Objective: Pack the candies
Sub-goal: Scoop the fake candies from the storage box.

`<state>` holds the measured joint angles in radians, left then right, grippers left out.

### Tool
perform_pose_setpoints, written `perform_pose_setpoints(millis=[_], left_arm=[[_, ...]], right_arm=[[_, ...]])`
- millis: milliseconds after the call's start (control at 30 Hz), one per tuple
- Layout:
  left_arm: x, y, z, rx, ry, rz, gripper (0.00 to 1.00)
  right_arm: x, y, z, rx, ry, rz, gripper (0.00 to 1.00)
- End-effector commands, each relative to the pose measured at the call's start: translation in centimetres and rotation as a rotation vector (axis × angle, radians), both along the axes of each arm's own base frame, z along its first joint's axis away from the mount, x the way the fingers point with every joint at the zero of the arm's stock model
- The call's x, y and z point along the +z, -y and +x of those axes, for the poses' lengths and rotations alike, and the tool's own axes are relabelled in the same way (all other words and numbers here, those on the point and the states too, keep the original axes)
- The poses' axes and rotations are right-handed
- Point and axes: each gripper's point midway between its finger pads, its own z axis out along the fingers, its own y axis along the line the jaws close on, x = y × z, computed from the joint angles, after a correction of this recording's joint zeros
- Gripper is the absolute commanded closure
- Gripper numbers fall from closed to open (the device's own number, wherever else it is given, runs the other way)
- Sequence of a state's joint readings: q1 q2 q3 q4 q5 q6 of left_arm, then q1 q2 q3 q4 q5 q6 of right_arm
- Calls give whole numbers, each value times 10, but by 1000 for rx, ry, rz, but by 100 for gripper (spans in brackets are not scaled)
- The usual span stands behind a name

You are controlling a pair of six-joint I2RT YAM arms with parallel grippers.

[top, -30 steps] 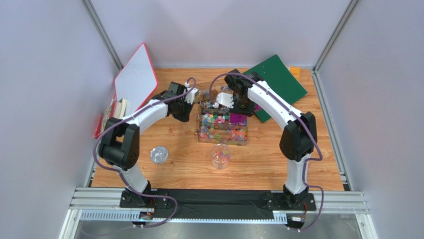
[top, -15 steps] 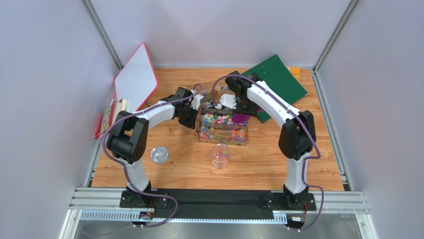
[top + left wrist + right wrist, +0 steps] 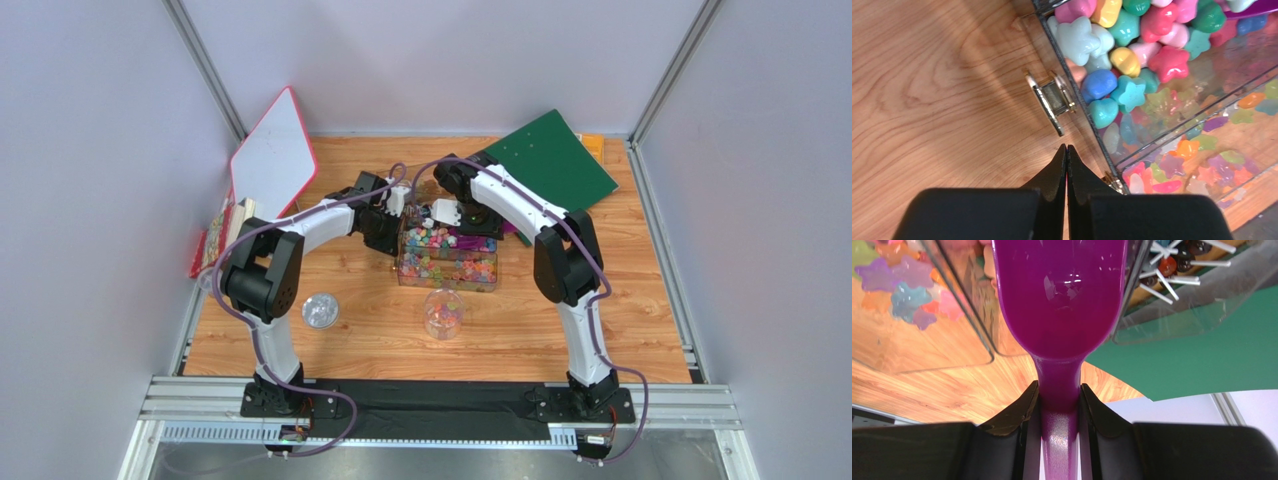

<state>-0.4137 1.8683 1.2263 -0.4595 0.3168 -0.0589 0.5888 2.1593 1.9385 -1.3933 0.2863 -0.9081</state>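
Fig.: R pincer (image 3: 1059,390) grasping the handle of the purple scoop (image 3: 1059,300), one finger on each side. The scoop's bowl reaches over the rim of the clear box (image 3: 1080,100) at its far-R side; contact w/ the contents cannot be told. L pincer (image 3: 1066,150) clenched, nothing between its fingers, tips just beside the box's L wall, near a small metal fitting (image 3: 1049,97) on that wall. Candies (image 3: 1132,55), star- and heart-shaped, mixed colours, fill the box. A few more lie in the small clear jar (image 3: 443,312) on the desk (image 3: 927,75) just in front of the box. Round lid (image 3: 320,310) front-L of the box. Loose lollipops (image 3: 1177,270) in the box's rear compartment; a green board (image 3: 555,160) behind the box to the R. A red-rimmed white board (image 3: 273,160) leans behind the box to the L.
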Motion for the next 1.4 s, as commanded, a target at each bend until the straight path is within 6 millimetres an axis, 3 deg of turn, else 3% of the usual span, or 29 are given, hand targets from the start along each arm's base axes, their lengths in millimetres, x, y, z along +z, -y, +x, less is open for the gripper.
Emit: perform_pose_setpoints(millis=[0, 333, 600, 1000, 1067, 1100, 1200, 1367], left_arm=[[23, 16, 5, 0, 26, -87, 100], [21, 20, 3, 14, 5, -115, 100], [23, 18, 4, 24, 17, -110, 100], [33, -1, 12, 58, 19, -101, 100], [37, -4, 11, 50, 17, -92, 94], [39, -5, 11, 43, 19, -85, 82], [45, -7, 8, 19, 16, -71, 62], [62, -11, 8, 10, 43, -59, 55]], right_arm=[[16, 28, -41, -73, -158, -174, 100], [4, 0, -42, -41, -168, -150, 100], [-18, -26, -40, -27, -207, -106, 100], [-32, -60, -56, -63, -350, 116, 100], [-31, -62, -57, -62, -369, 153, 100], [-29, -64, -59, -67, -375, 182, 100], [-30, -64, -63, -66, -403, 216, 100], [-35, -63, -61, -65, -375, 265, 100]])
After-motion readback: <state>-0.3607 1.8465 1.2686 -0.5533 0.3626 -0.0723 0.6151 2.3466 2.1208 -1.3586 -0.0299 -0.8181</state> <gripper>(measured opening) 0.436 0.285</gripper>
